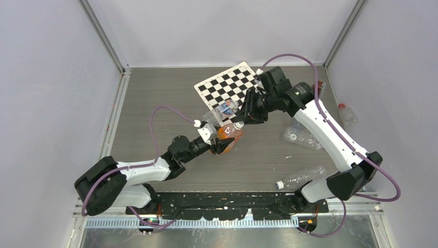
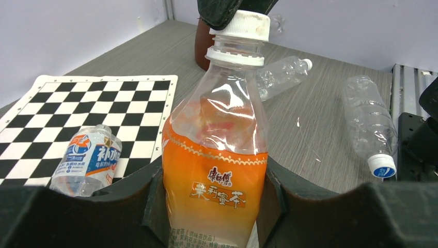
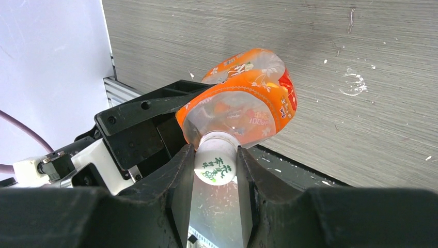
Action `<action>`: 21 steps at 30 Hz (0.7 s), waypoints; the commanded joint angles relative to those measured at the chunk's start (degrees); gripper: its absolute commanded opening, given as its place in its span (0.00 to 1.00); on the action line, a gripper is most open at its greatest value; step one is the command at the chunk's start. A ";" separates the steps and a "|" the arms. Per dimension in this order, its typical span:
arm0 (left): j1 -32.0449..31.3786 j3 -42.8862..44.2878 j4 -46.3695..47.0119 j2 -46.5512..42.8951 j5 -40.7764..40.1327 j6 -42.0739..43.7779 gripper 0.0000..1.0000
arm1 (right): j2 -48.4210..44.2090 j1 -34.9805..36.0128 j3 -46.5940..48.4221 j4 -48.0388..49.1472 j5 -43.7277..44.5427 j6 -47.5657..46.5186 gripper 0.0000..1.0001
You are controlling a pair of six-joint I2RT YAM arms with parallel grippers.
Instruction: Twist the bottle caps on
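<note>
Bottle [image 2: 217, 155] — orange-labelled, apparently empty — wears white cap [image 3: 215, 161].

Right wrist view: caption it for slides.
Right gripper pinches white cap on orange-label bottle held by left gripper.

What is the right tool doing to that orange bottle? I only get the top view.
Observer: Its wrist view shows the right tool pinching the white cap on the neck of the bottle.
Operator: So what keeps the bottle from moving?
Observer: The left wrist view shows the left tool clamping its orange part from both sides.
Operator: Is anything written on the cap?
Observer: Yes, there are green characters on its top.
</note>
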 commanded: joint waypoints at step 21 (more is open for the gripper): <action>-0.43 1.91 9.56 -3.20 -1.64 0.87 0.00 | 1.30 1.24 5.99 -2.41 4.02 -2.29 0.73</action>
